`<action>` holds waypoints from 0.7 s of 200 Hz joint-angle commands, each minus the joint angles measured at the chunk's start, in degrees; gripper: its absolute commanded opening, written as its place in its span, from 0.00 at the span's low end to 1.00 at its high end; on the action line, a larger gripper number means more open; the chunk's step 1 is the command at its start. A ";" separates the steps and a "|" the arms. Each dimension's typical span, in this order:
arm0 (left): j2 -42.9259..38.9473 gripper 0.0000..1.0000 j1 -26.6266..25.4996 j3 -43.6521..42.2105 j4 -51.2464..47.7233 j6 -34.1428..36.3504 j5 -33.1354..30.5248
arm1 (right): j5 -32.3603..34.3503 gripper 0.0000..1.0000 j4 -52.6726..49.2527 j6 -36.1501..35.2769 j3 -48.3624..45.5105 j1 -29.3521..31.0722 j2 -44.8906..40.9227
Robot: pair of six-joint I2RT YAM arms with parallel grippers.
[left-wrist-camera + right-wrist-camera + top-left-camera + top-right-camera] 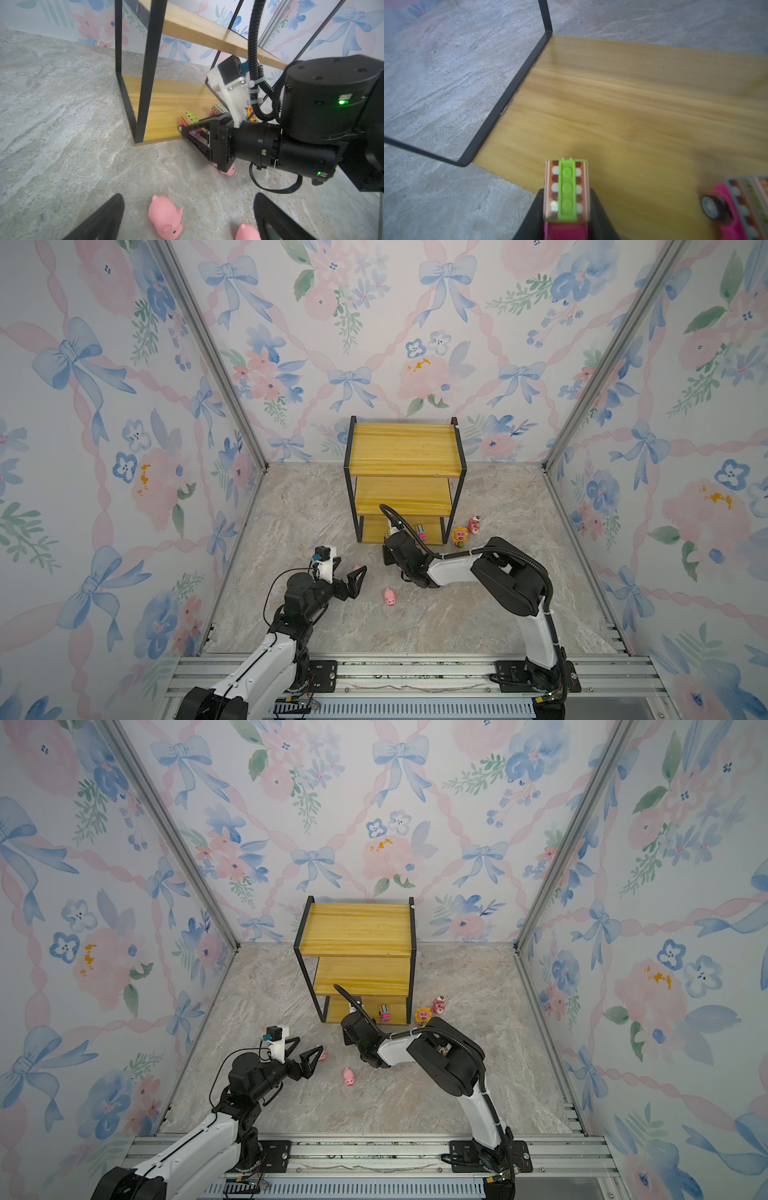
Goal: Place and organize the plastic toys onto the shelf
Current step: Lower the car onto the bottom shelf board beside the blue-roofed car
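Right wrist view shows the right claw (566, 195) squeezing a car (566, 180), low at the bottom board of the shelf (633, 93). It looks light, hard and slick, so its flat sides seem best to pinch. Left claw (189, 198) is spread wide, empty, above a pig (166, 216).

The shelf's yellow wooden boards (643, 99) show streaky grain under a faint satin sheen, and its thin black metal frame (506, 99) looks matt. The grey stone-patterned tabletop (62, 124) seems matt, perhaps laminate. The pink plastic pig (166, 218) is smooth. The green-roofed toy vehicle (566, 187) is glossy moulded plastic.
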 commanded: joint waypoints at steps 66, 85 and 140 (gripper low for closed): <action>-0.21 0.98 -0.51 0.61 -0.09 0.97 0.29 | 3.23 0.21 4.38 -0.55 -1.22 0.44 1.80; -0.22 0.98 -0.48 0.62 -0.09 0.96 0.36 | 4.15 0.21 4.85 -0.47 -1.08 0.79 1.75; -0.38 0.98 -0.62 0.63 -0.09 0.84 0.51 | 6.56 0.21 7.60 -0.64 -1.23 1.00 2.49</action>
